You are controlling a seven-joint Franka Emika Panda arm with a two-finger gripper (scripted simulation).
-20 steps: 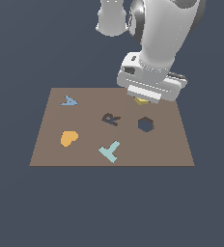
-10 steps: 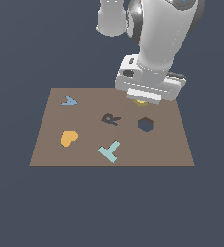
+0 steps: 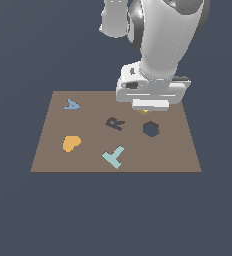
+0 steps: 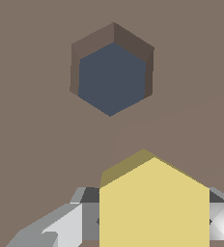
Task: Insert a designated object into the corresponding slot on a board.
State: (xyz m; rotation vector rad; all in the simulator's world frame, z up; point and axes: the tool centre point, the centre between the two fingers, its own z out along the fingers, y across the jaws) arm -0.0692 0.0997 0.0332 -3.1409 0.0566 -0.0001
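The yellow hexagonal block (image 4: pixel 154 205) is held between my gripper's (image 4: pixel 152 222) fingers (image 4: pixel 61 226), which are shut on its sides. In the exterior view only a sliver of the block (image 3: pixel 145 112) shows under the white hand of the gripper (image 3: pixel 148 109). The dark hexagonal slot (image 3: pixel 150 129) lies in the brown board (image 3: pixel 178 155), a short way in front of the block. The wrist view has the slot (image 4: pixel 112 77) open and unobstructed, with the block held above the board, apart from it.
Also on the board are a dark R-shaped cutout (image 3: pixel 115 123), a teal T shape (image 3: pixel 113 157), an orange heart (image 3: pixel 71 143) and a blue arrow-like shape (image 3: pixel 72 105). The arm's bulky white body (image 3: pixel 163 40) rises over the board's far edge.
The hand has turned from a tilt to level. It has come slightly lower and closer to the slot with the block still held.
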